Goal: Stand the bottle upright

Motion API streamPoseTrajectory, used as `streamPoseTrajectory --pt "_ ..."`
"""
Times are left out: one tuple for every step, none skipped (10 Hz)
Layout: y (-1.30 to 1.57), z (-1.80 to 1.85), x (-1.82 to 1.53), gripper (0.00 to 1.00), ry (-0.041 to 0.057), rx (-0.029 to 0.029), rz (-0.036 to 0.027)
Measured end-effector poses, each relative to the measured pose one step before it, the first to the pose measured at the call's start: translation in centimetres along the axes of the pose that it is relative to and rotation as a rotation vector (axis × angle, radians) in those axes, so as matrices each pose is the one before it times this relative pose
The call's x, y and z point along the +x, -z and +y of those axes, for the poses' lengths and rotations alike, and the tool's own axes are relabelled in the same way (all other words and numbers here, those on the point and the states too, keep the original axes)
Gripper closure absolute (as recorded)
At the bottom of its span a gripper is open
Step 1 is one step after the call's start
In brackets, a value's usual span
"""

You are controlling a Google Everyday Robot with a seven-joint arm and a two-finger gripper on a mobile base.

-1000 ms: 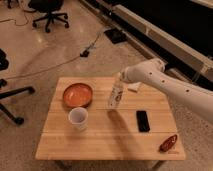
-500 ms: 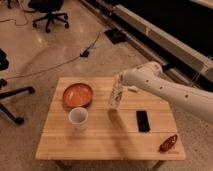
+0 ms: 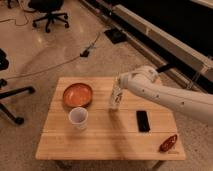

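The bottle [image 3: 115, 97] is a slim clear plastic bottle with a whitish label, standing almost upright near the middle of the wooden table [image 3: 100, 137], its base on or just above the top. My gripper [image 3: 119, 81] comes in from the right on a white arm and sits at the bottle's top, shut. The white cup [image 3: 78, 117] stands to the bottle's left front.
An orange bowl [image 3: 78, 94] sits at the table's back left. A black phone [image 3: 143, 121] lies right of the bottle. A red-brown object [image 3: 168, 142] lies at the front right corner. Office chairs [image 3: 49, 11] and floor cables [image 3: 75, 55] lie behind.
The gripper and bottle have shifted slightly left and down, and the bottle now stands straighter on the table.
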Motion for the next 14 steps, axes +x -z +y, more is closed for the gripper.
streamPoseTrajectory --pt "-0.063 0.057 -0.105 1.0 -0.006 -0.00562 0.00796" --pt "-0.076 -0.079 -0.339 1.0 -0.00221 -0.01258 0.01556" --pt "-0.088 -0.147 -0.229 1.0 0.00026 -0.00623 0.0071" --pt "-0.089 -0.101 -0.211 1.0 0.00081 -0.00679 0.00752" --pt "-0.08 -0.01 -0.257 1.0 0.00039 -0.00868 0.00868" --pt "-0.049 -0.025 -0.173 0.99 -0.00117 -0.00503 0.00668" --pt "-0.004 -0.078 -0.108 0.95 -0.00147 -0.00488 0.0063" --pt "0.018 -0.125 -0.196 0.82 -0.00192 -0.00922 0.01152" --pt "0.049 -0.095 -0.119 0.74 -0.00065 -0.00102 0.00828" --pt "0.108 -0.082 -0.185 0.64 0.00222 0.00059 0.01177" --pt "0.124 -0.094 -0.131 0.54 0.00443 0.00114 0.00883" --pt "0.096 -0.108 -0.212 0.42 0.00758 0.00132 0.00605" --pt "-0.001 -0.09 -0.223 0.32 0.00623 0.00097 0.00104" --pt "-0.022 -0.101 -0.177 0.25 0.00499 0.00127 -0.00036"
